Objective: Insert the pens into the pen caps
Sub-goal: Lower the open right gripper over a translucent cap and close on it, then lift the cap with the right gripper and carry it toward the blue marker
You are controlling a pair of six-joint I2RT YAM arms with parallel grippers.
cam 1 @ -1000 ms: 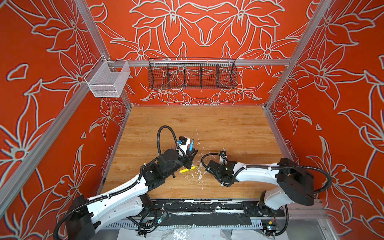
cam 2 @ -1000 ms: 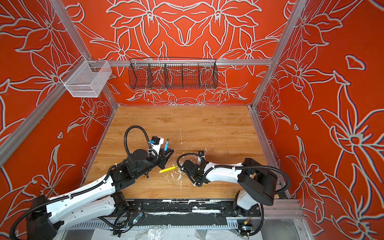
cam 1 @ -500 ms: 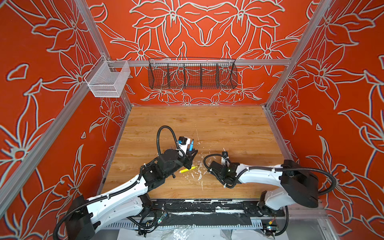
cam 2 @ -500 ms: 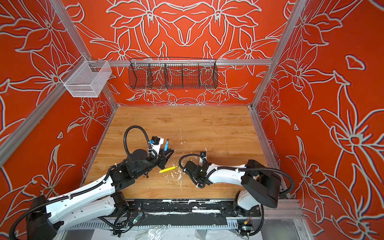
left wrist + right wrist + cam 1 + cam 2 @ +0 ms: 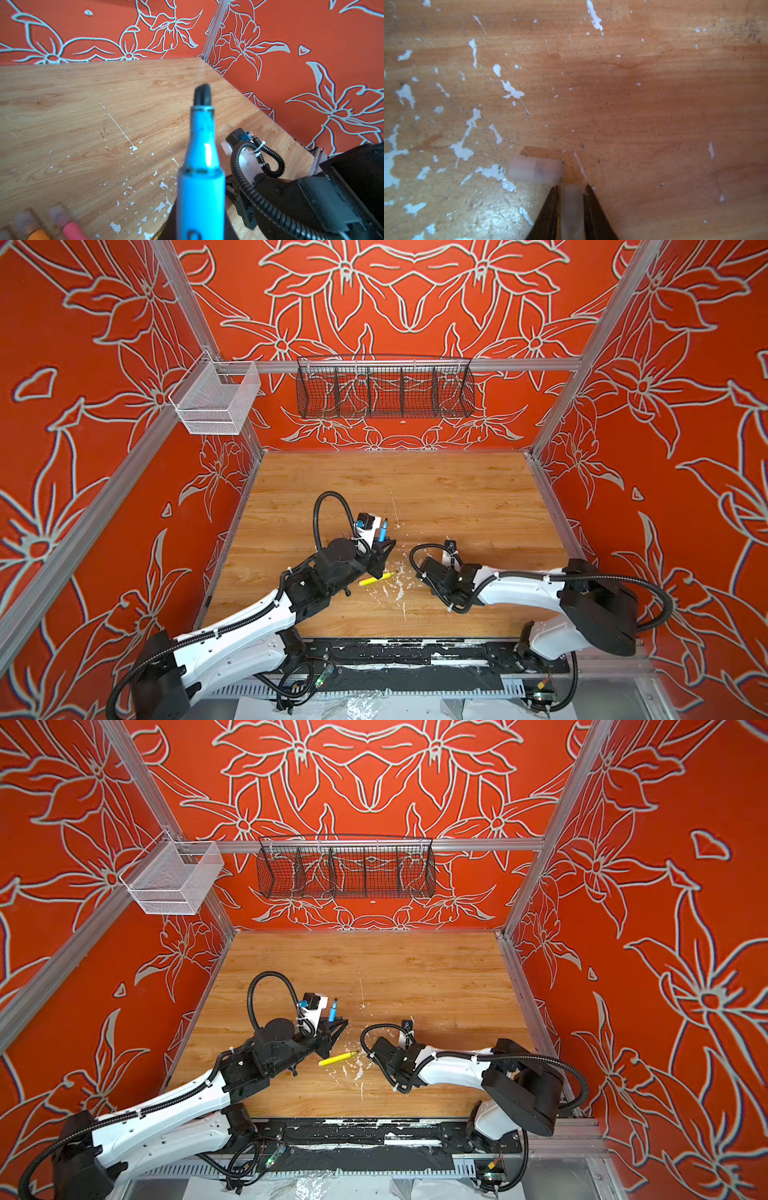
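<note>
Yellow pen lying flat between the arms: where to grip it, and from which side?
Grip the yellow pen at mid-barrel, from straight above, jaws across its width. It lies flat and slanted on the table, dark tip toward the right arm, so a mid-barrel hold likely leaves the tip end free for capping.

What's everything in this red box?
table: one, wooden, box floor
blue pen: one, blue, held upright
yellow pen: one, yellow, lying on table between the arms
orange pen, pink pen: one each, blurred, side by side on table
gripped cap: one, clear, held
loose cap: one, clear, on table beside it
white flecks: many, scattered on table
wire basket: one, black, back wall
mesh basket: one, white, left wall
left gripper: black, shut on blue pen
right gripper: black, shut on gripped cap
</note>
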